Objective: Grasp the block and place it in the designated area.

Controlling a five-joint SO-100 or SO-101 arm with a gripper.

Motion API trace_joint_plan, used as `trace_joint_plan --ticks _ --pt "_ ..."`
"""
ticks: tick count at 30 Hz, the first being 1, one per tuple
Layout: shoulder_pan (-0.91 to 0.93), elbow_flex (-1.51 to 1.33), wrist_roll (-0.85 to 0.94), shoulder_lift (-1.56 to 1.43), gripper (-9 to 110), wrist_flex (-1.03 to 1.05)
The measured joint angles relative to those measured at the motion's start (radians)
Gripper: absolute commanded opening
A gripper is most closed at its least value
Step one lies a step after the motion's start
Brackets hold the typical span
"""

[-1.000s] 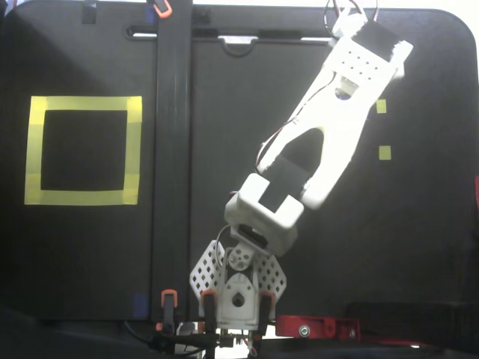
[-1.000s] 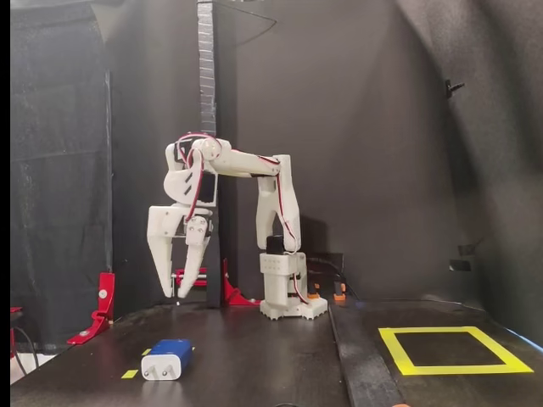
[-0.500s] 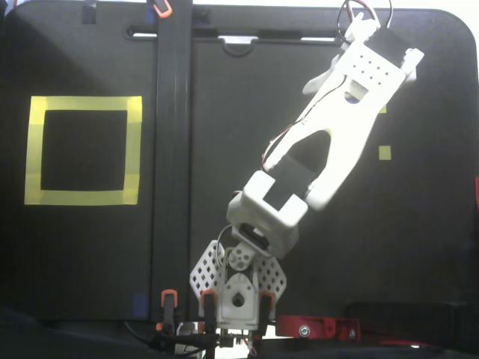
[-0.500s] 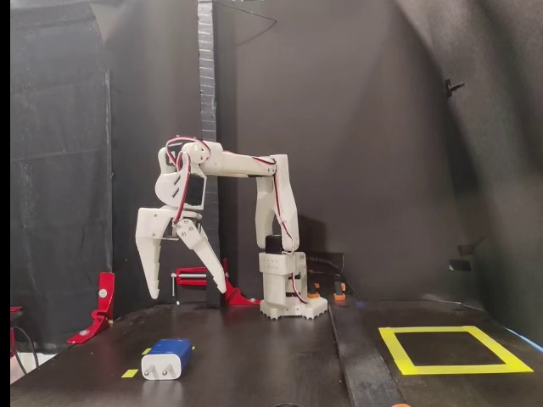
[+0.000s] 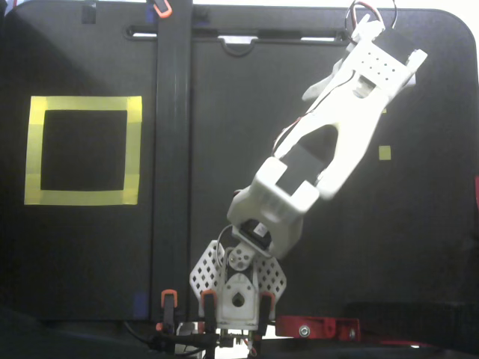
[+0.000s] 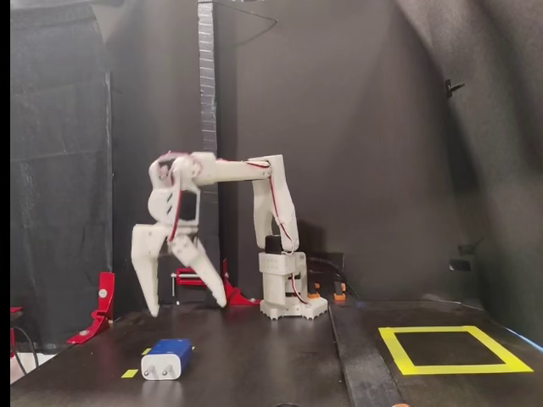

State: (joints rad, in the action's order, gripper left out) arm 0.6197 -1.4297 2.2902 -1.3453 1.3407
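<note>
The task has barely got going, by the look of it: the blue block [image 6: 167, 359] lies on the black table [image 6: 254, 356] near the front edge in the side-on fixed view, its white pronged face toward the camera, with a small yellow tape mark [image 6: 129, 373] just beside it. The gripper [image 6: 188, 308] hangs in the air above and behind it, jaws spread wide with nothing between them. In the fixed view from above, the white arm [image 5: 329, 149] reaches toward the upper right and covers the block. The yellow tape square [image 6: 454, 349] sits empty, well apart on the far side. Descent, grasp, carry and release all look undone.
</note>
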Motion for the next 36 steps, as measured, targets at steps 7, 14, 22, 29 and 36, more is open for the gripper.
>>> trace_joint_plan --ticks 7,14,22,29,36 --pt "0.0 0.0 0.0 0.075 41 -0.071" --pt "0.006 0.0 0.0 0.129 41 -0.097" --pt "0.011 0.0 0.0 0.187 41 -0.141" --pt "0.02 0.0 0.0 0.238 41 -0.178" --pt "0.026 0.008 0.009 0.255 41 -0.193"
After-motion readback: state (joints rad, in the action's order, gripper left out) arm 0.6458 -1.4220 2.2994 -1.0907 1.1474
